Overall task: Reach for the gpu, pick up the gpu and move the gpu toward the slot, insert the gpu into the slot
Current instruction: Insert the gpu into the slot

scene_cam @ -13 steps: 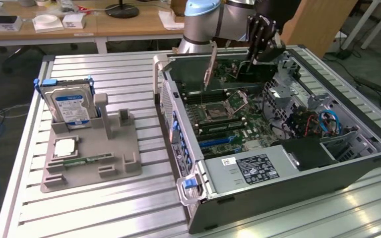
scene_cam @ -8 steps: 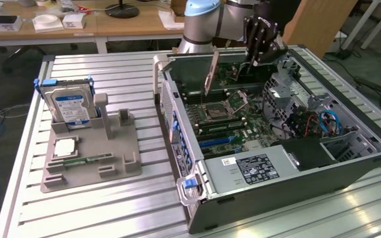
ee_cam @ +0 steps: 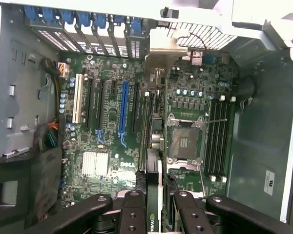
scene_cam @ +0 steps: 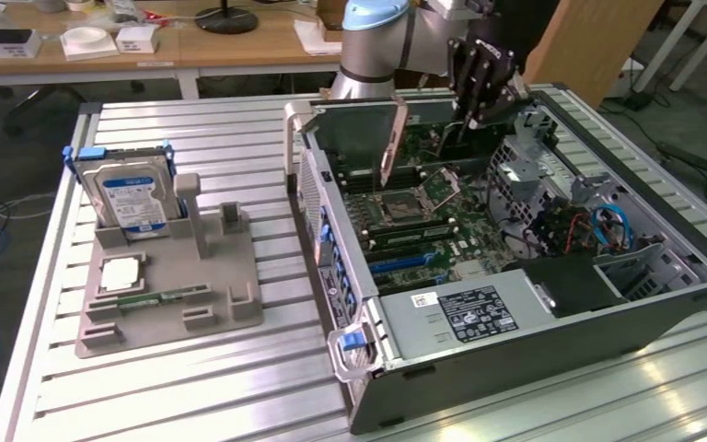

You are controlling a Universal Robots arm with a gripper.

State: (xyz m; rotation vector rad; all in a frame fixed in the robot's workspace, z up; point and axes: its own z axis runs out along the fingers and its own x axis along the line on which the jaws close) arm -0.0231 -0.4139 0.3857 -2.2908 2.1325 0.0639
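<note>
Gripping the thin, flat gpu (ee_cam: 156,131) edge-on between black fingers (ee_cam: 134,207).

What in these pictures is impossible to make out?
- Wrist view: the gpu sits edge-on in the gripper, so its faces and whatever lies directly beneath it are hidden.
- Exterior view: the arm is cut off by the top edge.
- Exterior view: the hard drive has label print too small to read.

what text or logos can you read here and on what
"DELL": on the motherboard
"nVIDIA": on the gpu edge
Too small to read: hard drive label, power supply label, case sticker
</note>
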